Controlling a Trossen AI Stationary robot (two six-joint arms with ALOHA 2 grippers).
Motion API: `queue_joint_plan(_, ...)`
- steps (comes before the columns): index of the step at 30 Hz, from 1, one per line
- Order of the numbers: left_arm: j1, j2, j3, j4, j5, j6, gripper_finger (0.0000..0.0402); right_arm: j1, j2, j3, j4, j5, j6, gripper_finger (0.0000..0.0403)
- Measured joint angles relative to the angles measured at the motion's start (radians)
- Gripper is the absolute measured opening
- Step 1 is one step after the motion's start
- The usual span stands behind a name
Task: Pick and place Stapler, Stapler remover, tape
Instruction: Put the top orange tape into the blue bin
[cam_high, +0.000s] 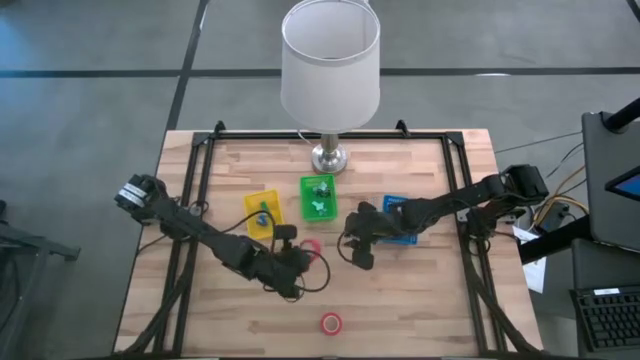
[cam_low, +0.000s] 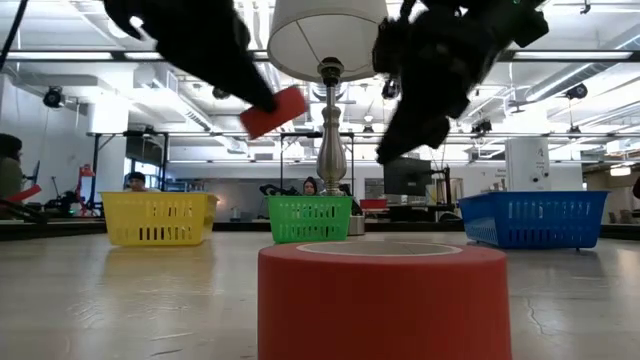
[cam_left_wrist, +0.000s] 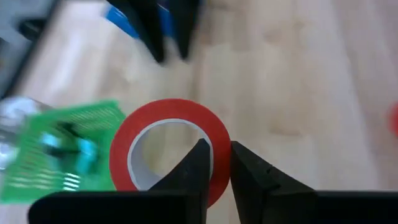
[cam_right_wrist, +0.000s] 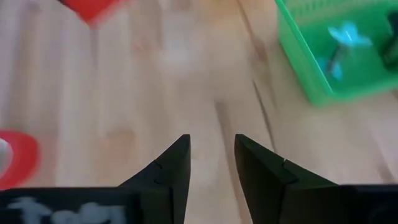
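High view: yellow basket (cam_high: 262, 212), green basket (cam_high: 318, 196) and blue basket (cam_high: 400, 218) near the lamp (cam_high: 329, 60) hold items; one tape roll (cam_high: 331, 323) remains on the table, well away.

Left wrist view: left gripper (cam_left_wrist: 214, 163) clamps a red roll (cam_left_wrist: 169, 146), undelivered.

Right wrist view: right gripper (cam_right_wrist: 211, 155) apart, empty.

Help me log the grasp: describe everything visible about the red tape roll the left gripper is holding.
The red tape roll is a flat ring with a red outer band and a pale inner core around an open middle. The left gripper is shut on its rim, one finger inside the ring, one outside. In the low view it hangs tilted, lifted clear of the wooden table, roughly in front of the green basket.
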Motion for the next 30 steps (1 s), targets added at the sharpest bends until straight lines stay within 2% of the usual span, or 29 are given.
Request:
queue_joint_plan(5,0.016,0.005,-0.002,0.034,-0.159,0.062,0.0047,0.009,0.0,0.0,0.135,-0.023,0.0,0.0112)
queue_joint_plan(8,0.018,0.02,-0.003,0.04,-0.254,0.059,0.0046,0.009,0.0,0.0,0.223,0.006,0.001,0.0109)
queue_joint_plan(12,0.018,0.057,-0.003,0.096,-0.272,0.091,0.0048,0.009,0.0,0.0,0.319,0.066,-0.004,0.0111)
queue_joint_plan(20,0.015,0.159,0.023,0.198,-0.462,0.236,0.005,0.009,0.0,-0.003,0.329,0.109,0.01,0.0124)
queue_joint_plan(30,0.024,0.215,0.063,0.21,-0.512,0.208,0.0051,0.009,0.0,-0.004,0.314,0.15,-0.001,0.0144)
